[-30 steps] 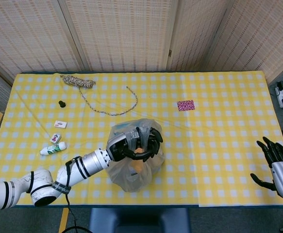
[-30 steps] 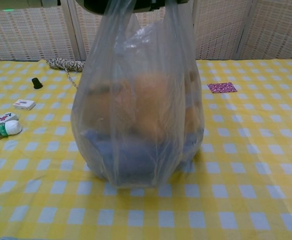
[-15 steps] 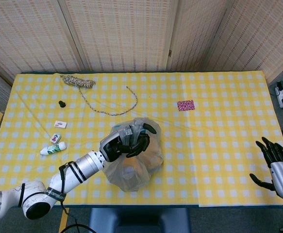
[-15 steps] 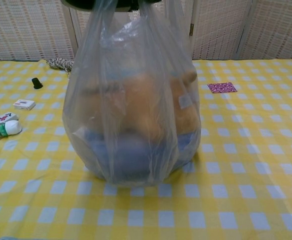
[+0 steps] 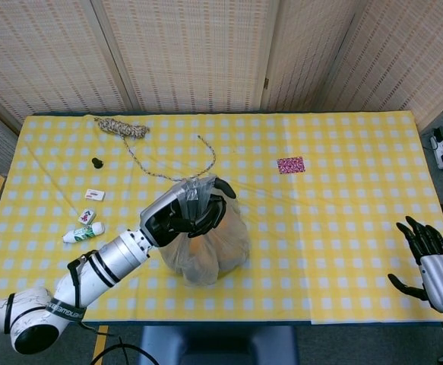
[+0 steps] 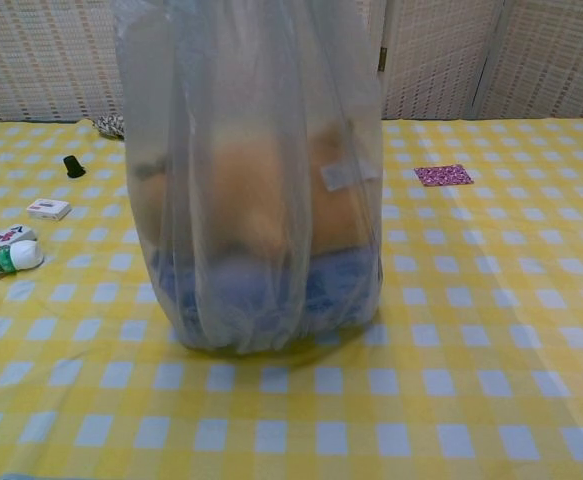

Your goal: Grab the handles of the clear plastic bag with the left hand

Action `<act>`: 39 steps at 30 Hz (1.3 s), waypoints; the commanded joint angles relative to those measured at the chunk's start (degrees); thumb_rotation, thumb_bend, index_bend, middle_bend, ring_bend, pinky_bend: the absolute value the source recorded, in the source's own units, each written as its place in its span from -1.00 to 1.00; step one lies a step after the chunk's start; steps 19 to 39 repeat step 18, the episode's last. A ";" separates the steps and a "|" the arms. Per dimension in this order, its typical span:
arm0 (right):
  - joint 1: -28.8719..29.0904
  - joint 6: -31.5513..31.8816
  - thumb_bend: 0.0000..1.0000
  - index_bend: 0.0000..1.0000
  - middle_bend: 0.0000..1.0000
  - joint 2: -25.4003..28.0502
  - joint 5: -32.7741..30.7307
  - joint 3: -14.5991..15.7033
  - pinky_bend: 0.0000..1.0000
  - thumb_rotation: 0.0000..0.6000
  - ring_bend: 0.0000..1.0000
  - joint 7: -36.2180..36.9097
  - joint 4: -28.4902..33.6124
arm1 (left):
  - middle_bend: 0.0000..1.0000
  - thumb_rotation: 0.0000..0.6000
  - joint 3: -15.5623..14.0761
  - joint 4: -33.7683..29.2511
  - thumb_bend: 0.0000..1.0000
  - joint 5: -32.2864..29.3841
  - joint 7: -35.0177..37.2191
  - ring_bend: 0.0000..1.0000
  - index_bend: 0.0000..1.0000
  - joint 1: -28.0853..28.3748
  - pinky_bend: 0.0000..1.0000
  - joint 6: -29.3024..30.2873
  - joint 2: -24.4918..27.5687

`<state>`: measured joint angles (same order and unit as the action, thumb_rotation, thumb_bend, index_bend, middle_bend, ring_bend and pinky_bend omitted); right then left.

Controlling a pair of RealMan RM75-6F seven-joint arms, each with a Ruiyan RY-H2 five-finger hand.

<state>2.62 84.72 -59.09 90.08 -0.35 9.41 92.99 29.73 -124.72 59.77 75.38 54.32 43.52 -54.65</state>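
Both handles of the clear plastic bag (image 5: 206, 247) are gathered inside the closed left hand (image 5: 187, 214), at the bag's twelve o'clock, so its long axis is drawn upright. The bag is seen near the table's front edge, base lifted just off the yellow checked cloth (image 5: 343, 228). Orange rounded items over something blue are made out blurrily inside. The right hand (image 5: 426, 258), well apart at three o'clock, is held empty with fingers spread.

Clear plastic bag (image 6: 251, 180) hangs from the left hand above the checked tablecloth (image 6: 491, 330); orange and blue contents blurred inside.
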 commanded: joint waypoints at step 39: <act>0.18 0.13 -0.49 -1.00 -1.00 -0.03 0.13 -0.15 -1.00 1.00 -1.00 0.12 0.40 | 0.43 1.00 15.35 -3.89 0.25 -20.28 -10.80 0.55 -0.11 7.15 0.89 -3.87 12.11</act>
